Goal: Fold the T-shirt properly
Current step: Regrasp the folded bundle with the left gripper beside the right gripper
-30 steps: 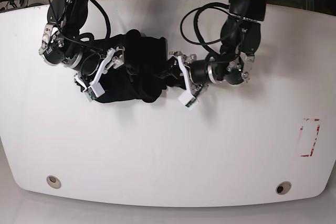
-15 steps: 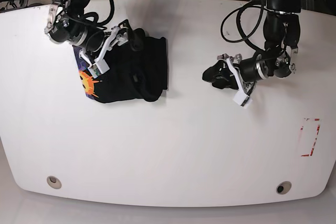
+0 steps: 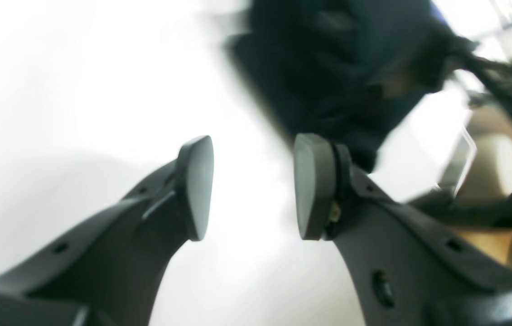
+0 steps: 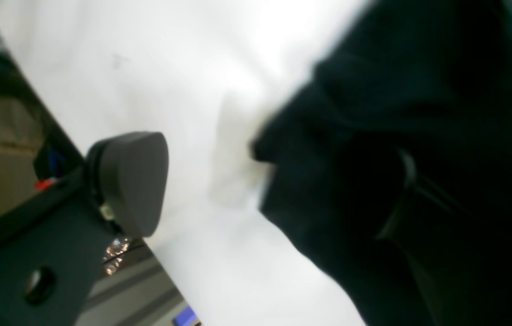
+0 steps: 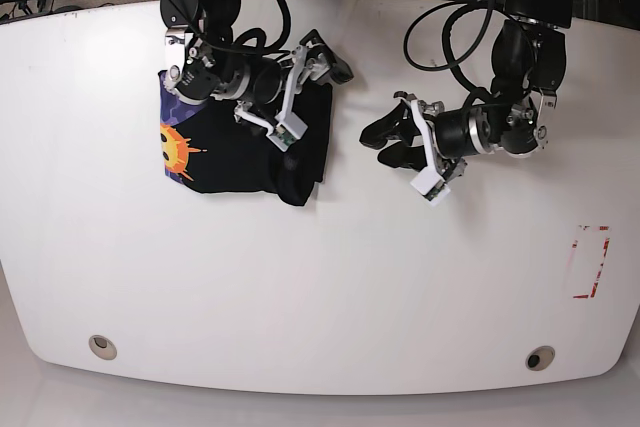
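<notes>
The white table (image 5: 320, 287) carries the T-shirt (image 5: 225, 152), now a compact black bundle on the base view's left half, its yellow-orange face print showing at the outer edge; a second ago that print was hidden under both arms and the bundle lay in about the same place. The biggest change is on the far side: the left gripper (image 5: 390, 142), which was pressed against the bundle's inner edge a second ago, now sits apart from the cloth over bare table, and the left wrist view shows its jaws spread with nothing between them, the dark fabric lying beyond the fingertips (image 3: 197, 185). The right gripper (image 5: 322, 59) has swung across from the outer edge to the shirt's inner, upper corner. One pad shows clear of the cloth in the right wrist view, with dark fabric filling the other side of the frame; whether it is pinching the shirt or merely resting beside it cannot be told from these blurred pictures. The fold looks largely done, though the bundle's lower inner corner bulges, so it probably still needs tidying.
</notes>
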`<control>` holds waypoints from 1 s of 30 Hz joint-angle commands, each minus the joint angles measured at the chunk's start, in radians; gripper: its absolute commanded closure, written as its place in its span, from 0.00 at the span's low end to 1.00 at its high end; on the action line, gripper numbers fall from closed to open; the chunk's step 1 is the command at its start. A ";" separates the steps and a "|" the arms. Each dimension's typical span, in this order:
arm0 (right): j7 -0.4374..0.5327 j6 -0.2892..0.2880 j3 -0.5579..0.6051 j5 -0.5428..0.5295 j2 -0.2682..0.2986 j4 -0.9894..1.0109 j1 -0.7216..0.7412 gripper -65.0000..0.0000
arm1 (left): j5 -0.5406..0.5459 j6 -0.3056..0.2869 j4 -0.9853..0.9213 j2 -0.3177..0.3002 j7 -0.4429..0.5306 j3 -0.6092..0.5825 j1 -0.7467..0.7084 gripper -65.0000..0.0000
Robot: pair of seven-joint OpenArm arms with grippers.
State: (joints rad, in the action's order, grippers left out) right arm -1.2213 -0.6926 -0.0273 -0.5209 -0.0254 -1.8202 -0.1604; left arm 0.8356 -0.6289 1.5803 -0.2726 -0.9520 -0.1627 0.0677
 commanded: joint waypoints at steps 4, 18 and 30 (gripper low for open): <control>0.007 -0.006 -0.073 -0.005 0.020 -0.126 -0.008 0.08 | -0.163 -0.003 0.101 0.017 0.017 -0.150 0.034 0.59; 0.008 -0.006 -0.340 -0.074 0.212 -0.069 0.089 0.57 | -0.450 -0.009 0.091 0.227 0.018 -0.289 0.028 0.59; 0.061 -0.006 -0.349 -0.068 0.322 0.208 0.295 0.79 | -0.565 -0.003 0.005 0.318 0.136 -0.291 -0.058 0.72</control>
State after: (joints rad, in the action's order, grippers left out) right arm -1.1923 -0.6960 -0.3775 -0.5774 0.2737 -1.6260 0.1081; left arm 0.2760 -0.6285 1.5848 0.0299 -0.8520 -0.4488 0.0063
